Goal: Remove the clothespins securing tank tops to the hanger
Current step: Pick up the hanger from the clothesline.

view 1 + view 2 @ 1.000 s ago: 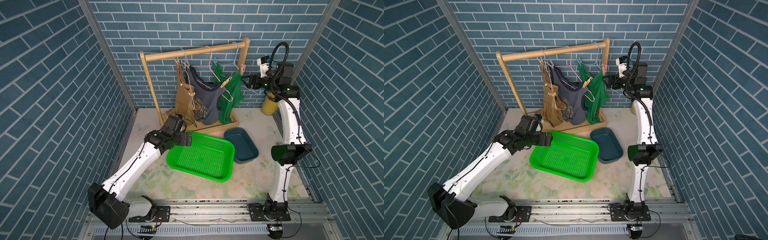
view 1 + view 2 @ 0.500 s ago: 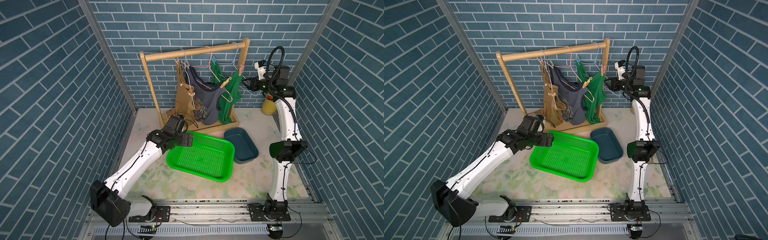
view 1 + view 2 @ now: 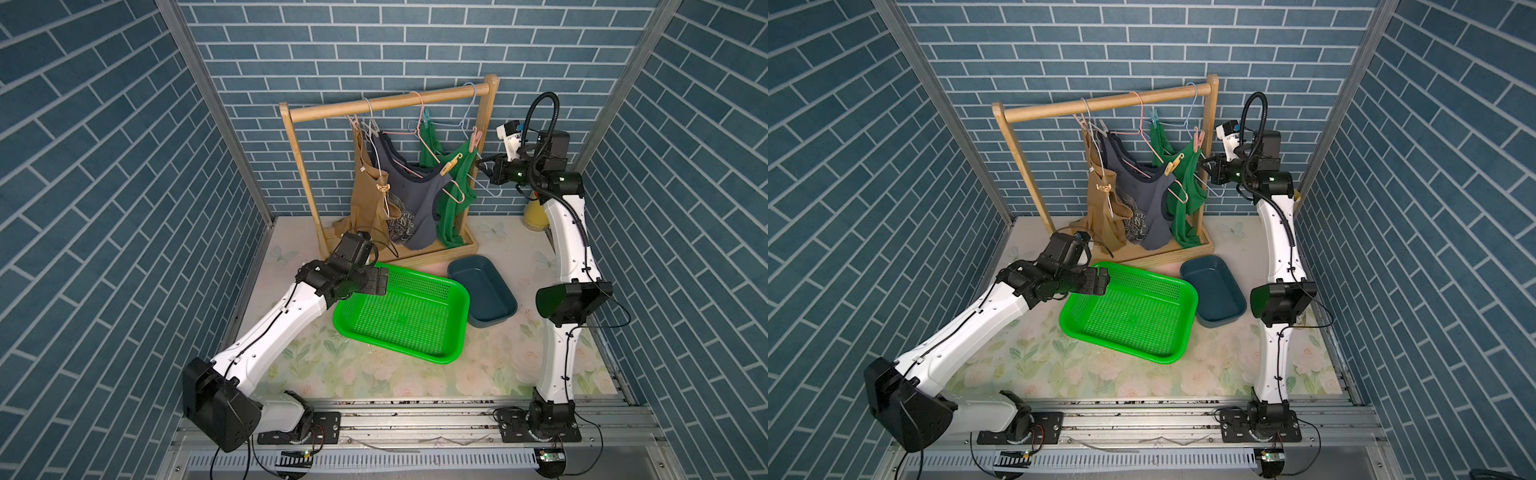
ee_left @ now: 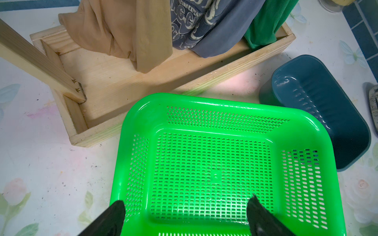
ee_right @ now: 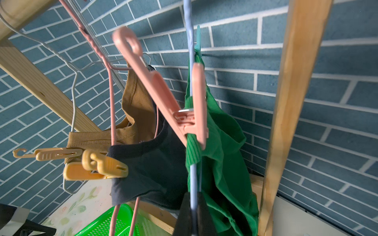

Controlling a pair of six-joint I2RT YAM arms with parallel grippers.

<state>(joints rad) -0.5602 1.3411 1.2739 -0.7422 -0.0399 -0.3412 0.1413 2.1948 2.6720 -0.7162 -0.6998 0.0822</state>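
The right gripper (image 5: 193,199) is closed on the wire of the blue hanger (image 5: 194,177), just below the pink clothespin (image 5: 192,122) by which the green tank top (image 5: 225,163) is pinned to that hanger, at the right end of the wooden rack (image 3: 390,102). The left gripper (image 4: 186,202) is held open above the green basket (image 4: 143,106) on the worktop (image 3: 374,374).

Right hand (image 3: 484,163): open approx. 1 s ago; now closed. Its fingers (image 5: 184,212) are pinched on the wire of the blue hanger (image 5: 194,177), just below the pink clothespin (image 5: 197,114).

Right arm: wrist brought in closer to the rack post (image 3: 489,104) vs. 1 s ago.

Blue hanger w/ green tank top (image 3: 451,199): displaced slightly away from the post, toward the other tops. The pink clothespin was carried along w/ it.
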